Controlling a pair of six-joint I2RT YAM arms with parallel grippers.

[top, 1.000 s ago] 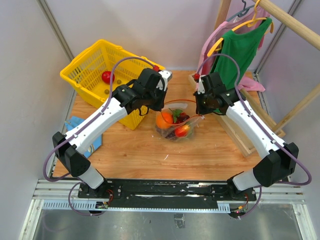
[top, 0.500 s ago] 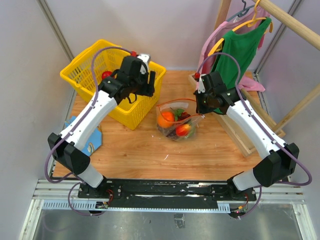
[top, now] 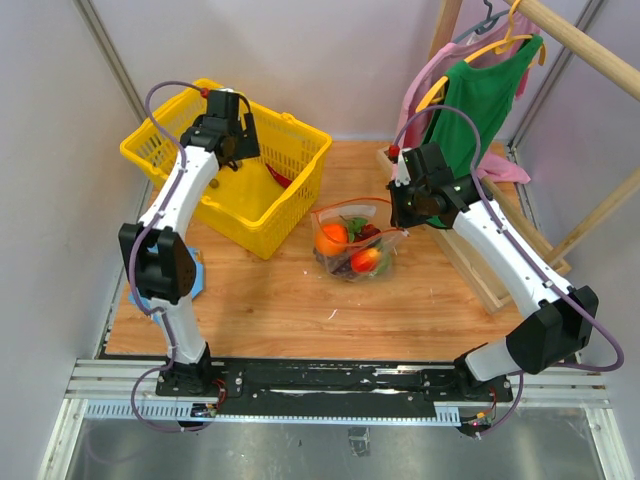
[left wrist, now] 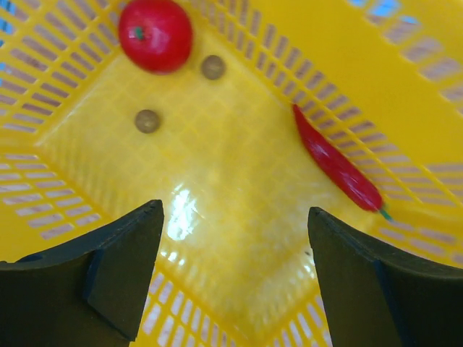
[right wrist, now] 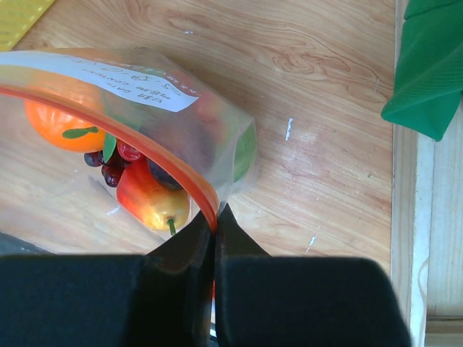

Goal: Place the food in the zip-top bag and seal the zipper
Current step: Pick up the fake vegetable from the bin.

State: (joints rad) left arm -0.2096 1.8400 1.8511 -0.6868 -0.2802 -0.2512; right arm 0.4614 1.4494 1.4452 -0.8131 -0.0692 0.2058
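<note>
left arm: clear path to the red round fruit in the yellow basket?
Probably yes: the left gripper hangs open above the basket floor, and nothing covers the red fruit near its wall.

Yellow mesh basket w/ red fruit; clear bag, red-orange zipper.

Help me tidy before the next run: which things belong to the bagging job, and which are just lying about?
Job: zip-top bag, zipper, orange, grapes, red round fruit, red chili, yellow basket, right tool pinching the zipper.
Lying about: green shirt, pink garment.
</note>
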